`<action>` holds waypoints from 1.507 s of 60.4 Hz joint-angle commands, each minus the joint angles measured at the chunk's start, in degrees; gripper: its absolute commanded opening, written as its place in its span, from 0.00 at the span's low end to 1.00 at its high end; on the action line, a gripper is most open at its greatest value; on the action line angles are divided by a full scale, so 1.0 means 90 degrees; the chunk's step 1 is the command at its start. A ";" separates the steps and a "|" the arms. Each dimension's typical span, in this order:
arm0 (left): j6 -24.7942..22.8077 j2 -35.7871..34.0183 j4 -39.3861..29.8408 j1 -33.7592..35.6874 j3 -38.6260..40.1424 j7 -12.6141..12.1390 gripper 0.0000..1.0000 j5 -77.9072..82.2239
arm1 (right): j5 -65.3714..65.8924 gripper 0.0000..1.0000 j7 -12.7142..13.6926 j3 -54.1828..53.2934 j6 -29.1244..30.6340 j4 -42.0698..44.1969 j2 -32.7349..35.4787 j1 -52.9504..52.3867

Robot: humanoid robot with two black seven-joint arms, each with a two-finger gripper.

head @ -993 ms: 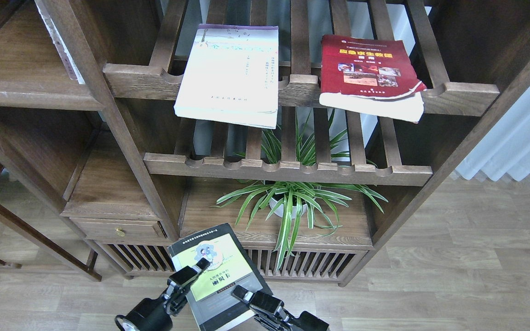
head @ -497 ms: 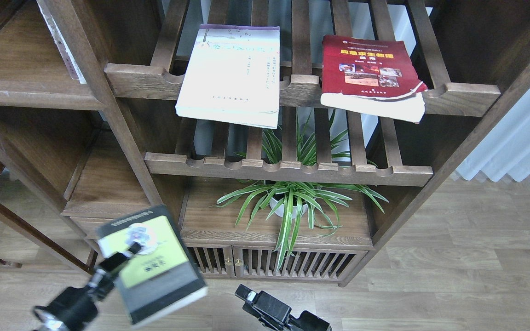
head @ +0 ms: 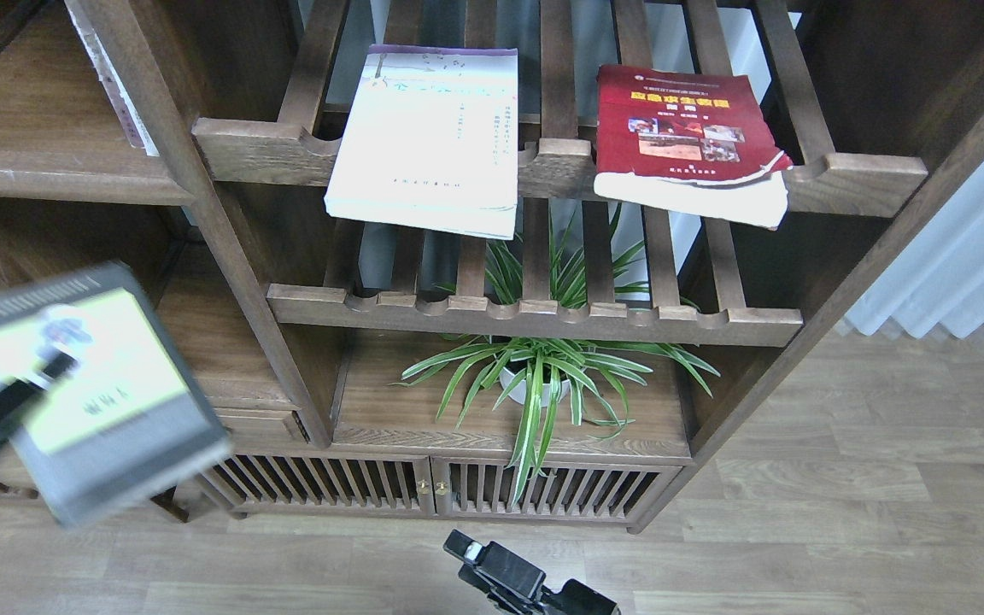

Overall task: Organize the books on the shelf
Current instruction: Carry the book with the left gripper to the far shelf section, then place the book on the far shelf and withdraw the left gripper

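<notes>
My left gripper [head: 46, 374] is shut on the black-grey book with the yellow-green panel [head: 108, 401] and holds it in the air at the far left, in front of the lower left compartment. The book is blurred. The white book with a purple top strip [head: 424, 137] and the dark red book with photos [head: 684, 128] lie flat on the upper slatted rack, overhanging its front rail. The solid dark-brown shelf board [head: 56, 175] with a rounded front edge is at the upper left, above the held book. My right gripper [head: 466, 548] is low at the bottom centre, apart from all books.
A potted spider plant [head: 543, 376] stands on the low board under the second slatted rack [head: 535, 320]. A thin pale book [head: 116, 85] leans against the upright post at the upper left. Slatted cabinet doors [head: 424, 491] are below. A curtain [head: 970, 256] hangs at the right.
My left gripper has carried the black-grey book from the bottom centre up and to the far left. My right gripper let go of it and stays low at the bottom centre.
</notes>
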State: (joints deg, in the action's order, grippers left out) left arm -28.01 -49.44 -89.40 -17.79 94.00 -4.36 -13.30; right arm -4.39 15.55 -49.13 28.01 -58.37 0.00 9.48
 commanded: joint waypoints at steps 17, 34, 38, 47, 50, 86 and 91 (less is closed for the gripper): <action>0.0001 -0.0337 0.0373 0.1907 0.1030 -0.0531 0.06 0.1818 | -0.0001 0.94 0.0000 -0.0010 -0.0001 0.0002 0.0000 0.0001; 0.0001 0.0590 0.0909 0.4427 0.1138 -0.0531 0.07 0.4543 | -0.0010 0.94 0.0000 -0.0127 -0.0001 -0.0018 0.0000 0.0001; 0.0001 0.0844 0.1134 0.4895 0.1080 -0.0531 0.07 0.5002 | -0.0010 0.94 0.0000 -0.0127 -0.0001 -0.0018 0.0000 0.0001; 0.0001 0.1577 0.1525 0.5697 0.0982 -0.0551 0.07 0.5784 | -0.0010 0.94 0.0000 -0.0136 -0.0001 -0.0018 0.0000 0.0001; 0.0001 0.1752 0.1632 0.5941 0.0943 -0.0551 0.07 0.6028 | -0.0010 0.94 0.0000 -0.0146 -0.0001 -0.0018 0.0000 0.0001; 0.0001 0.2261 0.3303 0.7983 -0.0141 -0.0541 0.07 0.6576 | -0.0030 0.94 -0.0019 -0.0234 -0.0001 -0.0018 0.0000 0.0001; 0.0001 0.2270 0.3439 0.8002 -0.0200 -0.0541 0.08 0.6585 | -0.0030 0.94 -0.0019 -0.0234 -0.0001 -0.0018 0.0000 0.0001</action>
State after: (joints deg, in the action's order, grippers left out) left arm -27.98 -29.22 -60.28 53.74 92.78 -9.20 45.79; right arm -4.65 15.39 -51.22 28.00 -58.54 0.00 9.50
